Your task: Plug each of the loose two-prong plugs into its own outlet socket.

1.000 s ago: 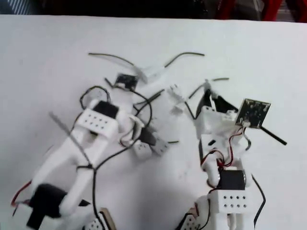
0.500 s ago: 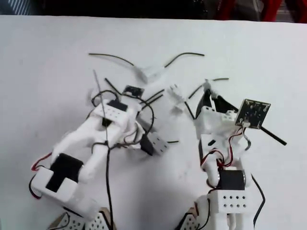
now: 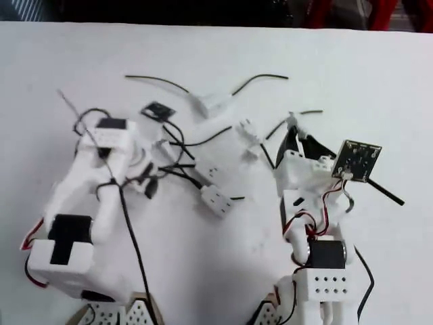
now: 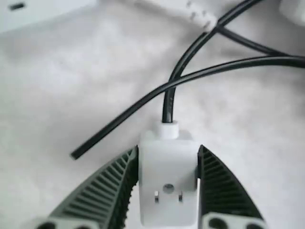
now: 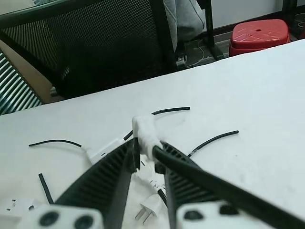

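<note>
My left gripper (image 4: 167, 153) is shut on a white plug (image 4: 167, 183), whose black cable (image 4: 167, 107) runs away over the table. In the high view this gripper (image 3: 157, 166) sits left of centre, and the cable leads to a white outlet socket (image 3: 216, 199). My right gripper (image 5: 147, 145) is shut on another white plug (image 5: 143, 125) and holds it above the table. From above, the right gripper (image 3: 294, 130) is right of centre. A loose two-prong plug (image 5: 150, 207) lies just left of it, also seen from above (image 3: 249, 133).
A white plug with black cables (image 3: 210, 103) lies at the back centre. Short black cable pieces (image 3: 152, 81) are scattered around it. A second socket block (image 5: 14, 206) lies near the left arm. The far table edge (image 3: 216, 24) meets dark chairs.
The left arm has swung left and back with its plug, and the cable has dragged the socket a little. The right arm has not moved.
</note>
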Available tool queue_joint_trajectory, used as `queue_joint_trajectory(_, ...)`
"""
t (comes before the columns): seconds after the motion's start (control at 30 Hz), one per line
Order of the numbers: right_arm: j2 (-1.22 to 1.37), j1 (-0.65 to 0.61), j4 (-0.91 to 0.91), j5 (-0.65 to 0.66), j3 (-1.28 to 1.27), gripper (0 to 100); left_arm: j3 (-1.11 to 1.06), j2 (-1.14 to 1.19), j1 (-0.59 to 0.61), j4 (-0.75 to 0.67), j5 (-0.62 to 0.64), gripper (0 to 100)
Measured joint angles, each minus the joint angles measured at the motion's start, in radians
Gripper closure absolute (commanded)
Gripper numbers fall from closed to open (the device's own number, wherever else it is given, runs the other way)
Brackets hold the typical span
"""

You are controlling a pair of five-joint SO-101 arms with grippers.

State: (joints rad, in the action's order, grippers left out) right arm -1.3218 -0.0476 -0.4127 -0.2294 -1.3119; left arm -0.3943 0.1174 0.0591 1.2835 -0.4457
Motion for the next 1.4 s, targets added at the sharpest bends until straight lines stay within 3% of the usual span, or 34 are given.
queue_joint_trajectory(0.23, 0.000, 0.000, 0.000, 0.000, 0.000, 98.1, 0.121, 0.000, 0.040, 0.147, -0.080, 79)
queue_joint_trajectory(0.67, 0.000, 0.000, 0.000, 0.000, 0.000, 98.1, 0.110, -0.012, 0.040, 0.229, -0.121, 79)
queue_joint_trajectory(0.97, 0.000, -0.002, 0.000, 0.000, 0.000, 98.1, -0.198, -0.141, -0.003, 0.002, -0.121, 78)
queue_joint_trajectory(1.07, 0.000, -0.011, 0.000, 0.000, 0.000, 98.1, -0.244, -0.166, 0.000, -0.066, -0.121, 74)
queue_joint_trajectory(1.2, 0.000, -0.012, 0.000, 0.000, 0.000, 98.1, -0.247, -0.172, 0.048, -0.129, -0.121, 68)
queue_joint_trajectory(1.4, 0.000, -0.014, 0.000, 0.000, 0.000, 98.1, -0.249, -0.167, 0.137, -0.213, -0.164, 70)
